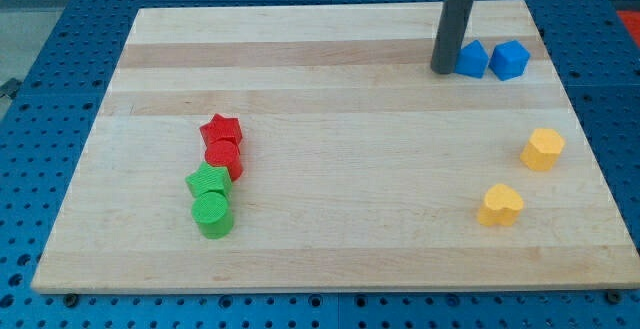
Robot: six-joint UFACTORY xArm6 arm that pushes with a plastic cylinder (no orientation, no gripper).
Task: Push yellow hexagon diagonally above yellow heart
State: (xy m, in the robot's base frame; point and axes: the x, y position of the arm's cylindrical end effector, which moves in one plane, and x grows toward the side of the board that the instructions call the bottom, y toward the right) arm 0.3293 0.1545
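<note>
The yellow hexagon [543, 149] lies near the board's right edge. The yellow heart [500, 205] lies below it and a little to the left, apart from it. My tip [443, 70] rests on the board near the view's top right, touching or almost touching the left side of a blue block [473, 59]. It is far above both yellow blocks.
A second blue block [510, 59] sits just right of the first. At the view's left middle, a red star [221, 130], a red cylinder [225, 156], a green star [208, 182] and a green cylinder [213, 214] form a tight column. The wooden board [330, 179] lies on a blue perforated table.
</note>
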